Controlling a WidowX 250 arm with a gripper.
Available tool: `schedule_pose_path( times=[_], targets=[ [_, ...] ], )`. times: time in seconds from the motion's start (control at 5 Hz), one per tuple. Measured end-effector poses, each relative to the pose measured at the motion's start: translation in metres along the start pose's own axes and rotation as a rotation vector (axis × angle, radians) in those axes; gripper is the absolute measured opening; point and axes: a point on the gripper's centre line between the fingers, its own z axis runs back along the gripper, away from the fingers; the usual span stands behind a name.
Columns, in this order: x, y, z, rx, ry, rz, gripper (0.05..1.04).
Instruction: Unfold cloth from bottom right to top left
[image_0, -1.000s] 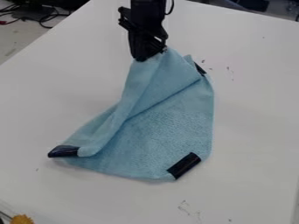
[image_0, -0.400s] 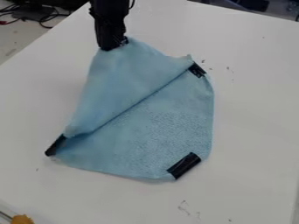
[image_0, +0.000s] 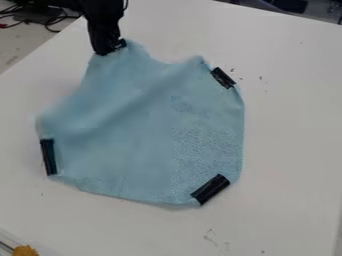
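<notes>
My gripper (image_0: 110, 50) is at the upper left, shut on the top left corner of the light blue cloth (image_0: 153, 125). The cloth spreads from there down and to the right, mostly opened out, with a soft ridge running diagonally across its left half. Black pieces mark three of its corners: one at the upper right (image_0: 222, 78), one at the lower right (image_0: 210, 189) and one at the left edge (image_0: 48, 156). The gripped corner itself is hidden by the gripper.
The white table (image_0: 287, 130) surrounds the cloth. A yellow-orange object (image_0: 25, 250) lies at the bottom left corner. Dark cables (image_0: 50, 21) are beyond the table's edge at the upper left.
My gripper has moved left and slightly up with the cloth's corner. The diagonal fold has opened out, the cloth's left side has swung outward, and the left black piece has turned nearly upright.
</notes>
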Motion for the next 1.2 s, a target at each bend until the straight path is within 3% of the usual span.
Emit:
schedule_pose_path(
  times=[0.2, 0.4, 0.6, 1.0, 1.2],
  targets=[
    [0.002, 0.008, -0.019, -0.022, -0.017, -0.010, 0.054],
    [0.004, 0.017, -0.022, -0.013, -0.036, -0.015, 0.069],
    [0.004, 0.016, -0.032, -0.031, -0.029, -0.034, 0.210],
    [-0.002, 0.023, -0.027, 0.014, 0.044, -0.081, 0.759],
    [0.004, 0.019, -0.016, 0.018, 0.022, -0.071, 0.989]
  ],
)
